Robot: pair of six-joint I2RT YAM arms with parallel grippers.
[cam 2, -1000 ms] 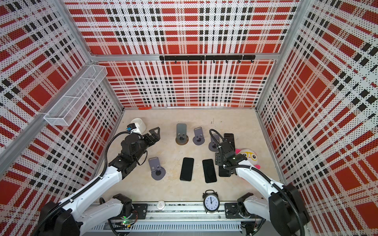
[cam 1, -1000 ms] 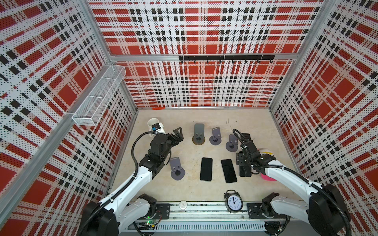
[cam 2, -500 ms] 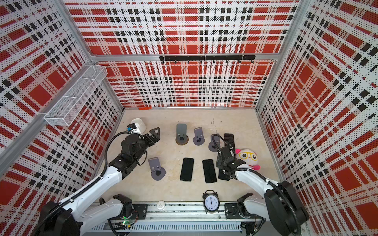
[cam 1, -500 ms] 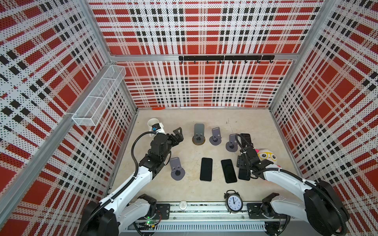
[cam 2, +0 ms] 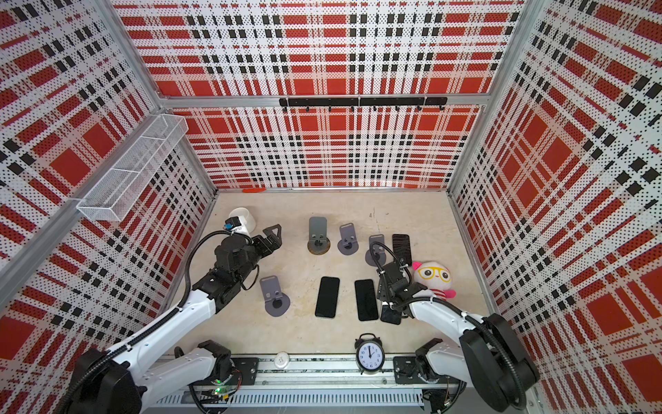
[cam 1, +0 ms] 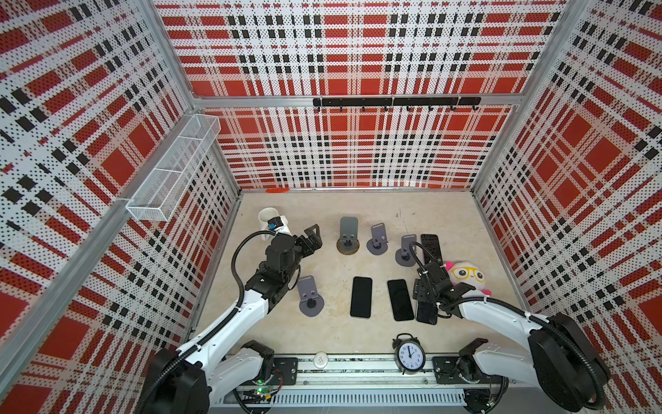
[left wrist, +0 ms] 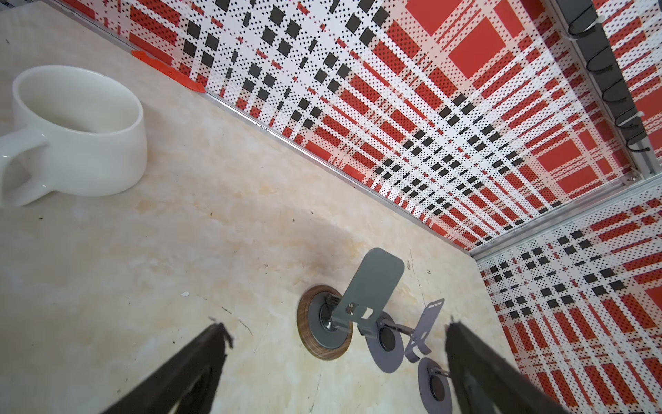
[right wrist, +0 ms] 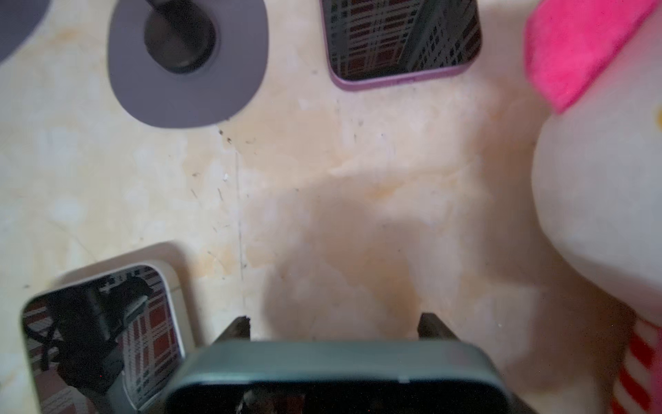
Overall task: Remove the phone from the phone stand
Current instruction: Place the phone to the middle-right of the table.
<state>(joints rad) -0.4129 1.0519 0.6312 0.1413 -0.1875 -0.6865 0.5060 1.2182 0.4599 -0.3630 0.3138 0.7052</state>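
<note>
Right gripper [right wrist: 335, 328] clamped on the dark phone [right wrist: 336, 372] by its side edges (left gripper [left wrist: 336, 329] spread, empty) — rigid, slick, glass-faced; likely fragile, so edge hold suits.

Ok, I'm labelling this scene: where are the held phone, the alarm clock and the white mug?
held phone [right wrist: 336, 358]: right wrist view, on its teal edge.
alarm clock [cam 1: 410, 355]: in a top view, on the dial.
white mug [left wrist: 89, 161]: left wrist view, on its outer wall.
</note>
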